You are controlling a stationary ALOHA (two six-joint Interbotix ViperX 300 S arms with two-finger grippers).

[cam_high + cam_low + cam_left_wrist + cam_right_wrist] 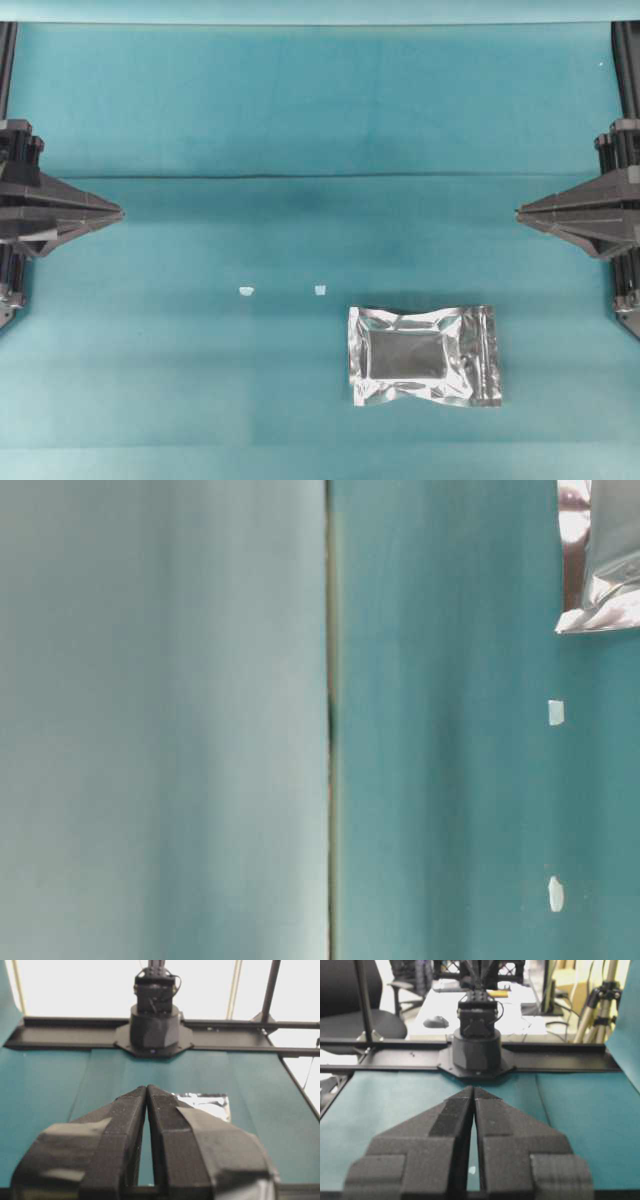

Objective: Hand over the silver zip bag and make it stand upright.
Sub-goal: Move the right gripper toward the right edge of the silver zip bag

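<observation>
1. Overhead view: silver zip bag flat on the teal table, at about 5 o'clock from the centre, zip strip toward 3 o'clock. Nearer the right gripper than the left gripper, well apart from both. Both grippers parked at the side edges, tips pointing inward at each other, jaws pressed nearly together, holding nothing. Two white scraps near the bag's 10 o'clock, apart from it.
   - Likely risk: slick, crinkled foil lying flat, so closed-down fingers could skid over it or pinch only the top layer.
   - Likely risk at handover: limp pouch folding or slipping free if one side lets go before the other has a firm bite.
   - Likely risk at standing: toppling if set down on a narrow or creased bottom edge.
2. Table-level view: only a corner of the bag at 1 o'clock; scraps below it; no gripper in sight.
3. Left wrist view: left gripper level, tips touching, empty; bag beyond at 4 o'clock.
4. Right wrist view: right gripper level, jaws together, empty; bag not visible.
</observation>
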